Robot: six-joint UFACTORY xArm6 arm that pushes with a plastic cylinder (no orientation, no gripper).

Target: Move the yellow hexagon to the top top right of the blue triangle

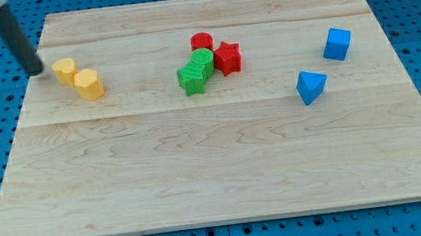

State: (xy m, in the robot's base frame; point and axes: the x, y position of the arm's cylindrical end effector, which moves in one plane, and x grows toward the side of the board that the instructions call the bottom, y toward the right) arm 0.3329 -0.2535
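The yellow hexagon [89,84] lies at the board's upper left, touching a second, smaller yellow block [65,70] just up-left of it. The blue triangle [311,86] lies at the right side of the board. My tip [37,71] is at the view's upper left, just left of the smaller yellow block and close to it. The rod slants up to the view's top left corner.
A blue cube [337,43] sits up-right of the blue triangle. A cluster in the upper middle holds a red cylinder [201,42], a red star [227,57], a green cylinder [201,59] and a green star-like block [192,78]. The wooden board [217,173] lies on blue pegboard.
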